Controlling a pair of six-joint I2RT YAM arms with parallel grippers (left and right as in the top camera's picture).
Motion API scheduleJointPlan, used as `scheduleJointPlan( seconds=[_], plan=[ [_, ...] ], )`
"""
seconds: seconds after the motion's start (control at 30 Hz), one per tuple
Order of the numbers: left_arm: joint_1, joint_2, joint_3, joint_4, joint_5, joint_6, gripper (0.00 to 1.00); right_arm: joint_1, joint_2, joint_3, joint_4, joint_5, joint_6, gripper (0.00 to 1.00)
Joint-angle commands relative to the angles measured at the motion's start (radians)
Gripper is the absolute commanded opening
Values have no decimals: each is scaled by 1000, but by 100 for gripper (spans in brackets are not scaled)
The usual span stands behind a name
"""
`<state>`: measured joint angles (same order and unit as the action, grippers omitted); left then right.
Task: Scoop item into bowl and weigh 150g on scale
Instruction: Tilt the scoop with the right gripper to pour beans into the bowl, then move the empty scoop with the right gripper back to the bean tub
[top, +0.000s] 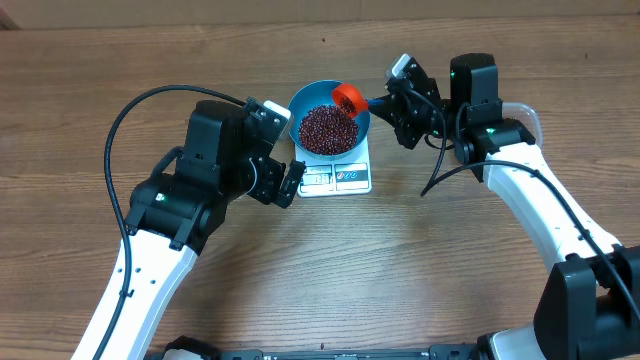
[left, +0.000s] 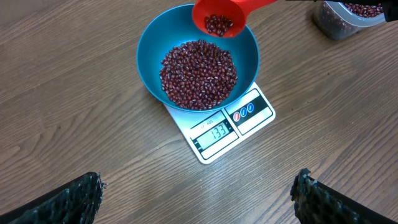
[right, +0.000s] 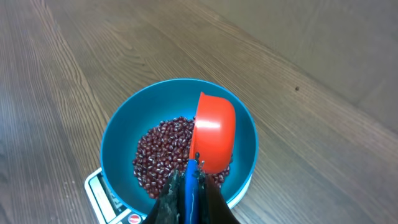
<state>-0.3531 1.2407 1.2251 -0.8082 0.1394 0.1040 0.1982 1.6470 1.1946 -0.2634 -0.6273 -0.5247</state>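
Right end effector (top: 388, 103) is clamped shut on the blue-tipped handle of the orange scoop (left: 219, 18), which hangs tilted over the far rim of the bowl (left: 149, 50). The left end effector (top: 290, 185) is spread wide and holds nothing, just beside the near-left corner of the scale (left: 249, 115).

The beans (left: 199, 74) lie heaped in the bowl, which sits on the scale. A small batch is in the scoop, and more sits in the clear tub (left: 348, 15) off to the side. The display reads 133, so we judge the target close but not met.

Overshoot is our main worry. If the scoop tips over all at once, the whole batch drops and the reading may jump past the mark, and beans are awkward to take back out.

The scoop also sits right at the rim, and we cannot tell whether it clears it. Any touch would load the scale and falsify the number, or nudge the bowl, which overhangs the scale's edges.

Beans poured this near the edge could bounce onto the table (left: 74, 124). The idle left end effector could skew the reading if it drifts against the scale.
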Motion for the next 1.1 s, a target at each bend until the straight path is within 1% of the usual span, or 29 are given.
scheduleJointPlan(
  seconds=[0.0,0.03,0.17,0.3,0.83,1.07],
  plan=[
    [-3,-12,2,0,15,-6,100,6,5,3,1,-3,-103,4],
    [-3,-12,2,0,15,-6,99,6,5,3,1,-3,-157,4],
    [-3,-12,2,0,15,-6,100,5,5,2,1,-2,-285,4],
    [-3,-12,2,0,15,-6,100,6,5,2,1,-3,-364,4],
    [-3,-12,2,0,14,-6,100,6,5,3,-4,-6,-370,4],
    [-3,-12,2,0,15,-6,100,6,5,3,-3,-40,-370,4]
  ],
)
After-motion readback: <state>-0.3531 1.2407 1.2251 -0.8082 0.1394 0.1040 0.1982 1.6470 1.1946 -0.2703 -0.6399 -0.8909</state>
